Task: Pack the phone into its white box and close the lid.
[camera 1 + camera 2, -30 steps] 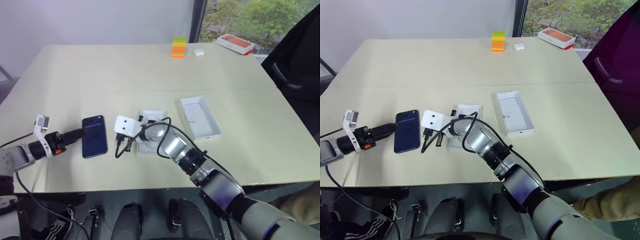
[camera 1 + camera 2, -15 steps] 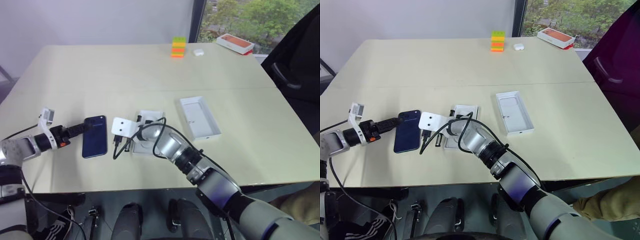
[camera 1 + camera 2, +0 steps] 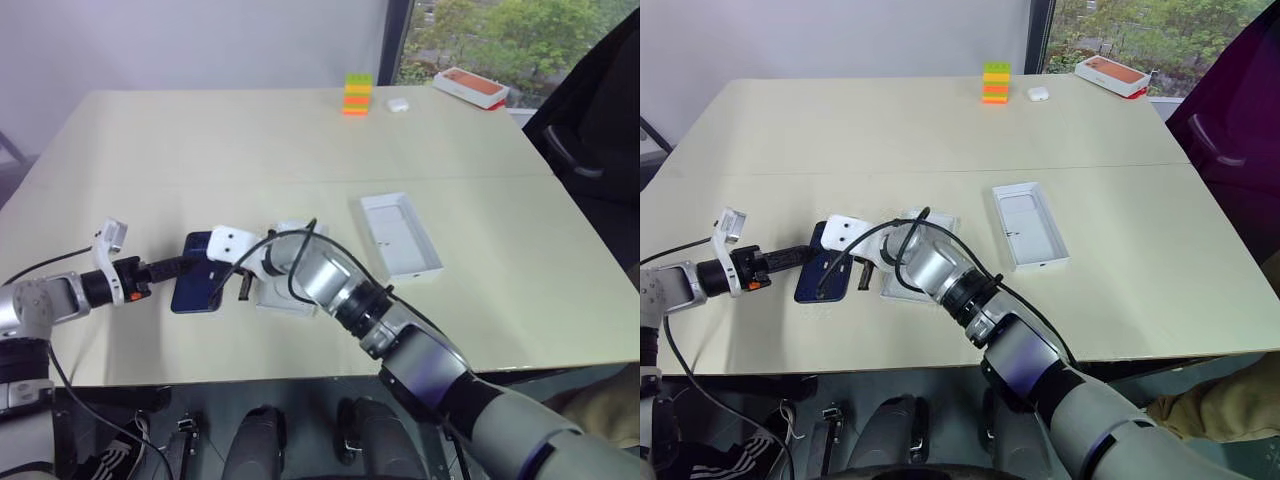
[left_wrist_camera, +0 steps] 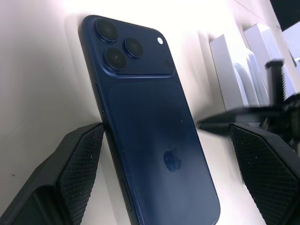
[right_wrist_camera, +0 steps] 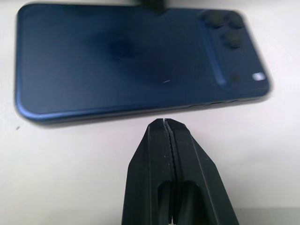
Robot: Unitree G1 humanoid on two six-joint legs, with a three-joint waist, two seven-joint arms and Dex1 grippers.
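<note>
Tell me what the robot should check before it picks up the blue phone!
1. Phone lies flat on the table, back up: ok.
2. Left hand open, one finger each side of the phone: ok.
3. Right hand shut, its tip by the phone's long edge: ok.
4. Right hand touching the phone: cannot tell.
5. White box beside the phone, ready: cannot tell, the right arm covers it.
6. Lid set aside, open side up: ok.
</note>
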